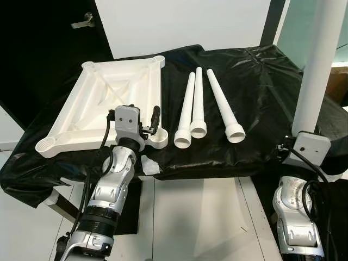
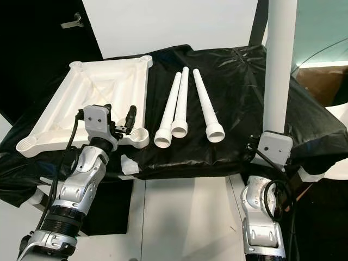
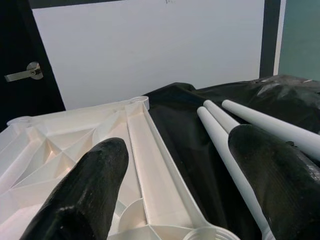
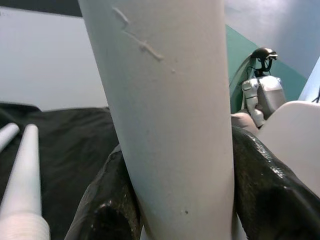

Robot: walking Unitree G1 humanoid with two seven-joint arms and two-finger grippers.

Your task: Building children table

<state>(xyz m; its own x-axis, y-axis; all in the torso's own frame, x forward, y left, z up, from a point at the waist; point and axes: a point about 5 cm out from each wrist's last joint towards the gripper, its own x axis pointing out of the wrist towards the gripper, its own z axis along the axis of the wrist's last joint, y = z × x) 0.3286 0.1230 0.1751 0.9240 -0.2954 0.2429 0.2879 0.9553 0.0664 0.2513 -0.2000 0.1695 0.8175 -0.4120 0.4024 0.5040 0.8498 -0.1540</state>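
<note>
Head view: white tabletop (image 1: 117,103) lies upside down on the black-covered table (image 1: 255,81), three loose legs (image 1: 198,106) just right of it.
Left gripper (image 1: 142,126): hovering at the tabletop's near corner socket.
Left wrist view: fingers (image 3: 85,195) spread wide, nothing between them.
Right wrist view: right gripper (image 4: 175,200) clamped tight on a fourth leg (image 4: 165,110), held upright at the table's right edge.

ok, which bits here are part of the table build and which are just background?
Part of the build:
- white tabletop, upside down on the black cover
- three loose legs lying beside it
- fourth leg, upright in the right gripper
- left gripper, open at the tabletop's near corner

Background:
- black cover
- door handle
- another robot
</note>
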